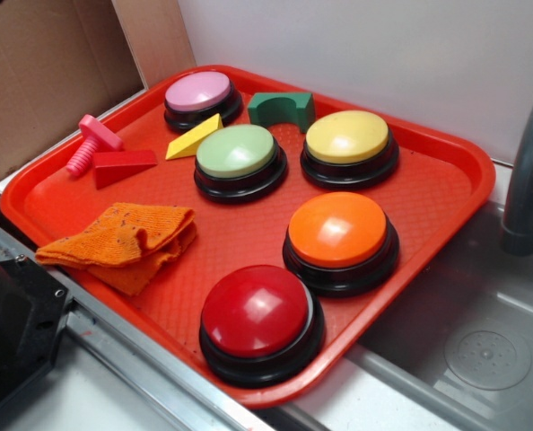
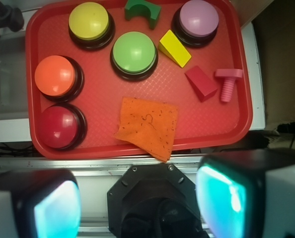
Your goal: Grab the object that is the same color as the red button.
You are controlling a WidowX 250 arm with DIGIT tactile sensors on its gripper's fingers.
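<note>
Red tray [image 2: 137, 141] lies below the open pincer [image 2: 140, 203].

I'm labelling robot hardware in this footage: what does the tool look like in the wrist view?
The tool has two blocky fingers with dark edges and glowing teal-cyan pads, pale grey outer faces, and a black, roughly octagonal mount with screws between them. No markings visible.

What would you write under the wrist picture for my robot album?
Open gripper hovers above a red tray of five buttons, blocks and an orange cloth.
</note>
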